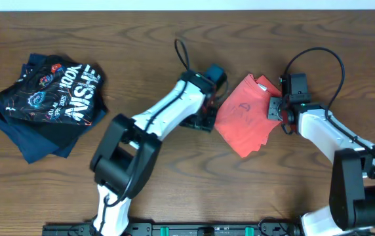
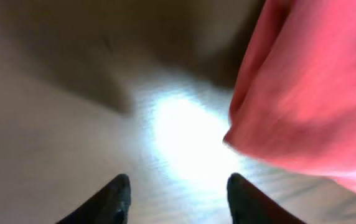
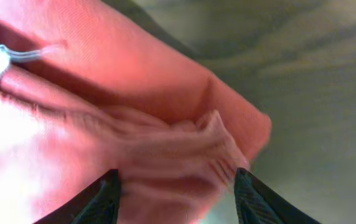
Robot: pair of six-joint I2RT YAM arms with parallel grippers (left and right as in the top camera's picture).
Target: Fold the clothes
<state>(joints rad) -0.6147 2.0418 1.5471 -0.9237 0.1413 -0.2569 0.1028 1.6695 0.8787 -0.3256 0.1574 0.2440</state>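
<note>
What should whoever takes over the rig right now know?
Left end effector: open, empty, over bare table just left of the red-orange T-shirt.
Right end effector: open, over bunched folds at the shirt's right edge.
Shirt: centre-right, folded into a compact, skewed packet.
Dark garments: heaped far left.
Done: shirt looks folded.
Left: square up loose edges, if wanted.

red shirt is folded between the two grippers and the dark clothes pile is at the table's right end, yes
No: the overhead view shows the dark clothes pile at the left end of the table. The red shirt does lie folded between the left gripper and right gripper.
</note>
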